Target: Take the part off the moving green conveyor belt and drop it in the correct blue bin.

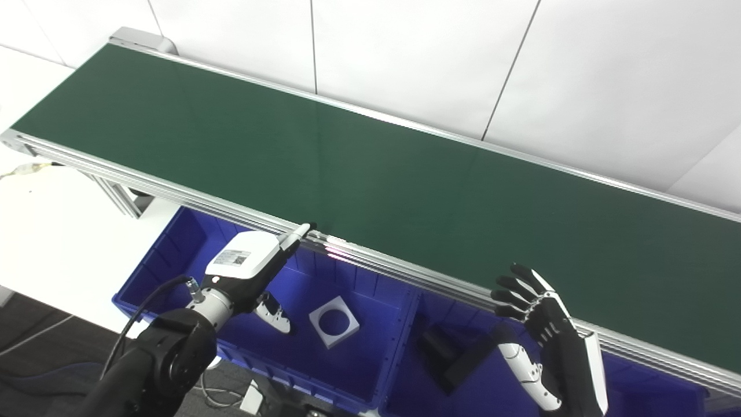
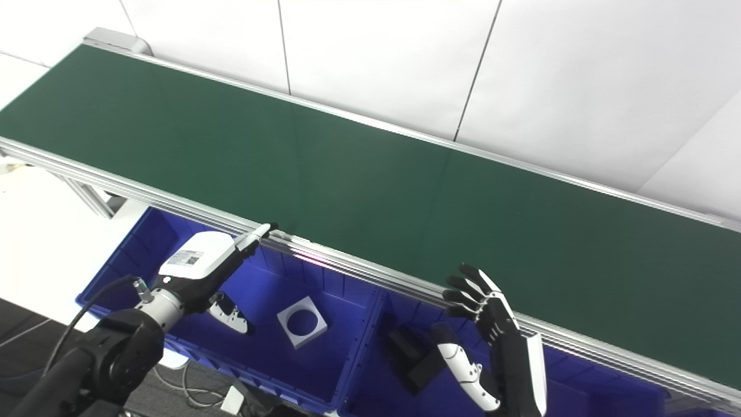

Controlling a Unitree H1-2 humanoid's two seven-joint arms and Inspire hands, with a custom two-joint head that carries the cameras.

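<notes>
I am holding my left hand (image 1: 249, 272) low at about 7 o'clock, over the left blue bin (image 1: 173, 243), its fingers stretched out flat toward the belt's near rail with nothing in them. At 5 o'clock my right hand (image 1: 541, 324) is waiting over the right blue bin (image 1: 405, 370), fingers spread apart and empty.

Just beyond my left hand, a white square part (image 1: 334, 321) with a round hole is lying on the floor of the left bin, so I judge one drop is already made. A black block (image 1: 448, 356) is sitting in the right bin, near my right thumb.

Further out, the silver rail (image 1: 405, 269) is running across from 9 to 4 o'clock, right above the bins' far walls; my fingers have to lift over it to reach. Beyond it the green belt (image 1: 347, 156) is showing no part anywhere in view, so I am waiting for the next one. The belt is offering wide open room, bounded at 12 o'clock by the far rail and white wall (image 1: 417, 52).
</notes>
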